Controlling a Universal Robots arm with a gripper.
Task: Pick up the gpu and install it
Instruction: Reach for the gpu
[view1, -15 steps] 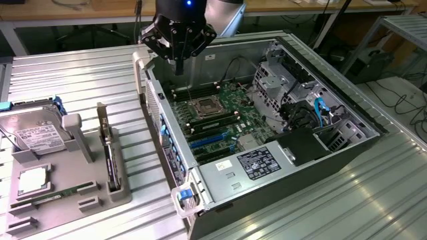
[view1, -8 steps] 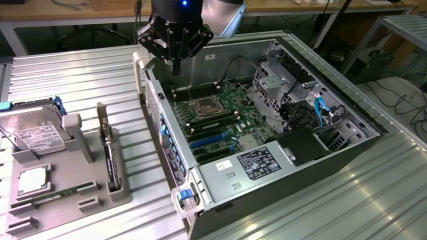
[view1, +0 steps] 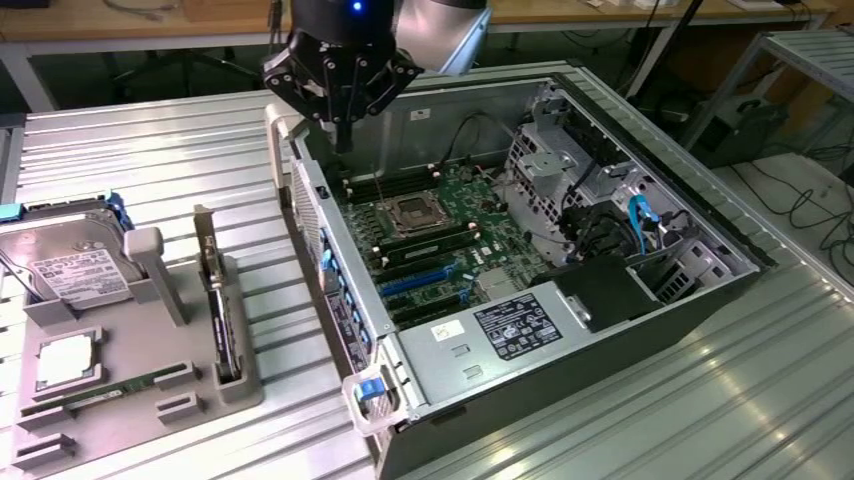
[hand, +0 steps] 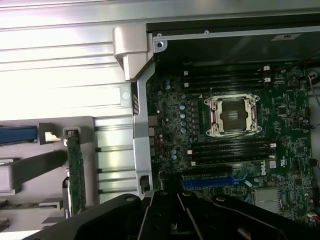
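Note:
The gpu (view1: 214, 300) stands on edge in a slot of the grey holder (view1: 160, 270) on the exterior view's left, its silver bracket at the far end. In the wrist view the gpu (hand: 75, 172) shows as a thin green board beside the case wall. My gripper (view1: 343, 135) hangs above the far left corner of the open computer case (view1: 667, 300), fingers pointing down and shut with nothing between them. It is well apart from the gpu. The dark gripper (hand: 170, 207) body looks down on the motherboard (hand: 170, 125).
Inside the case lie the motherboard (view1: 454, 235), an open CPU socket (view1: 411, 212), blue expansion slots (view1: 420, 283) and a power supply (view1: 501, 330). The holder also carries a hard drive (view1: 80, 270), a silver square chip (view1: 63, 360) and a memory stick (view1: 127, 388). Ribbed metal table all around.

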